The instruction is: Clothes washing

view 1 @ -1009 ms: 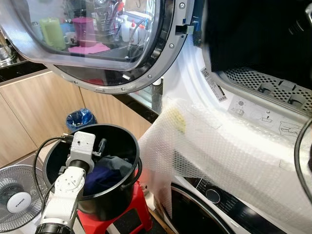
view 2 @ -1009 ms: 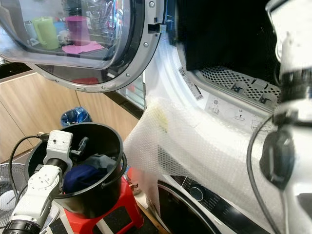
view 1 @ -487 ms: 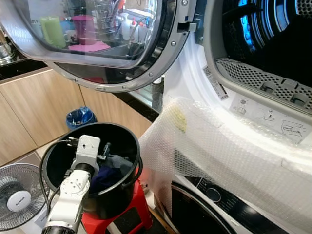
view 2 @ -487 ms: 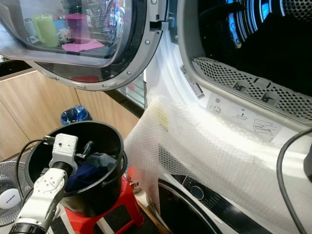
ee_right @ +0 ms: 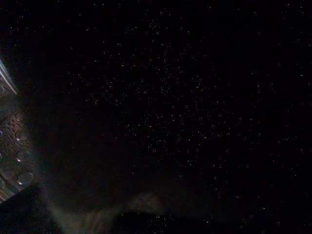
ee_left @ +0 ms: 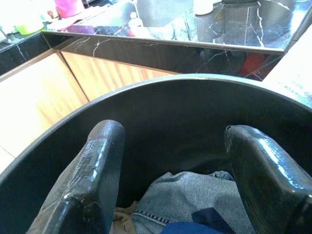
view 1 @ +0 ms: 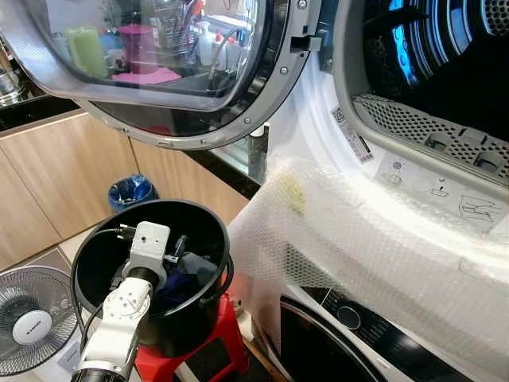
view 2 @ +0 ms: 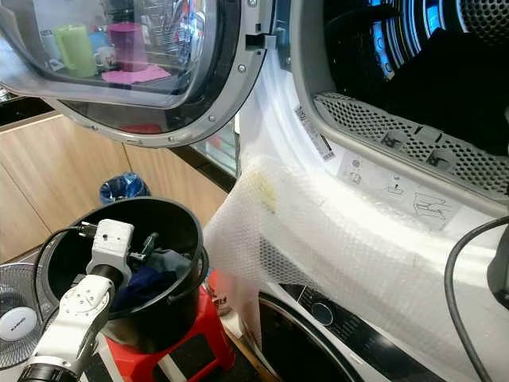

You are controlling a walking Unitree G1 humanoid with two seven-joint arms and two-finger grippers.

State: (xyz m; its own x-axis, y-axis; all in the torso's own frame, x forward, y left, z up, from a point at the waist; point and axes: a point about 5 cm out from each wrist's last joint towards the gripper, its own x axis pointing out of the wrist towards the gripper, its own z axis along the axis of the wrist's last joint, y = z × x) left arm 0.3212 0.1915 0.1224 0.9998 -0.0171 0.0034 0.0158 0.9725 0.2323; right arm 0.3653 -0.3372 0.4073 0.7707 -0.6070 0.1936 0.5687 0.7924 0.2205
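The left gripper (ee_left: 170,170) is lowered into the black bucket (view 1: 208,225), its fingers (ee_left: 92,180) spread apart above the laundry; inside are seen a grey denim garment (ee_left: 190,195) and a dark blue garment (view 1: 176,288); the bucket is set on a red stool (view 1: 219,342) beside the washing machine (view 1: 382,199), whose door (view 1: 183,72) is swung open; whether the right gripper's fingers are apart cannot be told from its dark wrist view.
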